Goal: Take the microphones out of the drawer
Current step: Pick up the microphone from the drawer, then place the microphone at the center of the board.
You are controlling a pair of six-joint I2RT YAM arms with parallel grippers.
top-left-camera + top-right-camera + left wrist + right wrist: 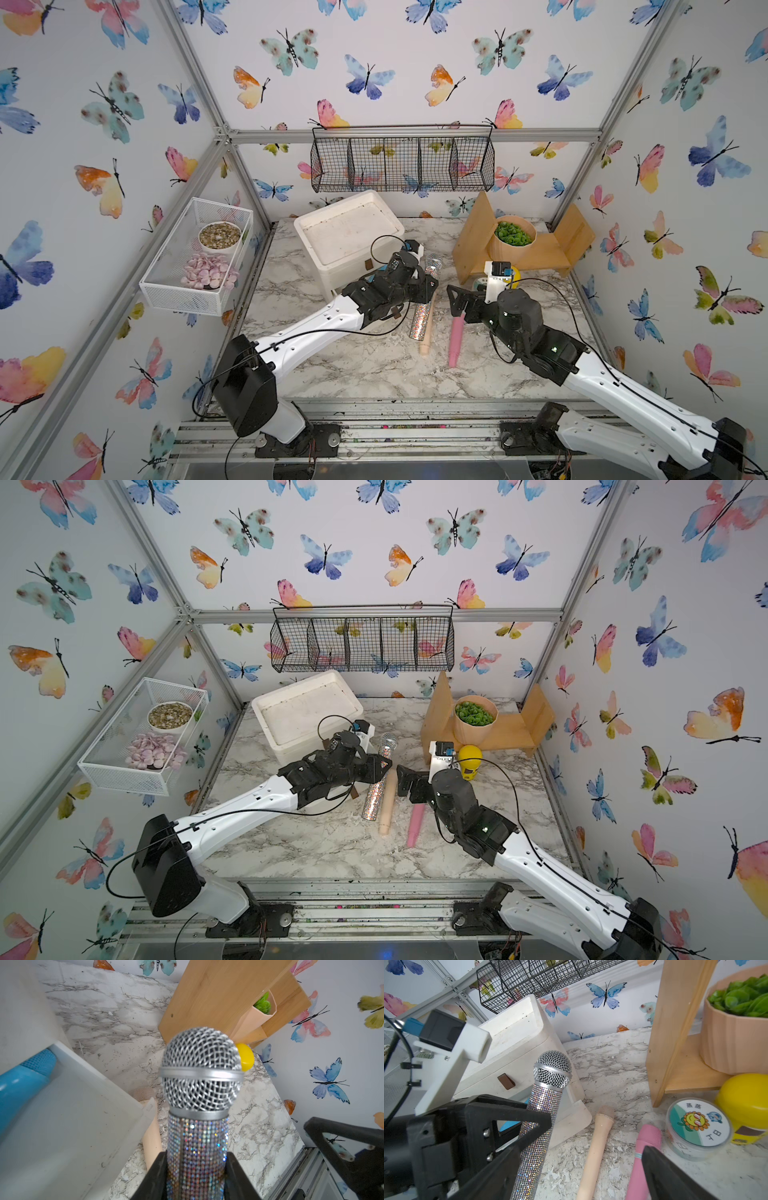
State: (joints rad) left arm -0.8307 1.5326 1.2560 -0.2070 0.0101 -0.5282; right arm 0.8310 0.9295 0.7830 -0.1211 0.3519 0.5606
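left gripper (pixel 197 1157): clamped on the rhinestone microphone (pixel 199 1070). One jaw sits on each side of the sparkly handle, a little below the mesh head.
rhinestone microphone: out of the drawer (pixel 72 1126) and held over the marble table (pixel 374 365). It is tilted, with the head toward the back wall and the tail toward the front edge. Can't tell whether the tail touches the table.
mic neighbours: in both top views it sits between the white drawer unit (pixel 349 232) and the beige microphone (pixel 427 328), just beside the latter.
drawer: the lower one of the unit, standing open. A blue microphone (pixel 25 1082) lies inside along one wall, and the rest of the floor is bare.
right gripper (pixel 457 301): jaws spread wide, nothing between them. It is moving over the head end of the pink microphone (pixel 456 338). It doesn't touch.
table items: the beige and pink microphones lie flat, roughly parallel and apart, heads toward the back.
right-side clutter: a yellow object (pixel 745 1105) and a round tub (pixel 697 1124) with a sunflower label sit touching or nearly so, at the foot of the wooden shelf (pixel 540 253). A peach plant pot (pixel 513 237) stands on the shelf.
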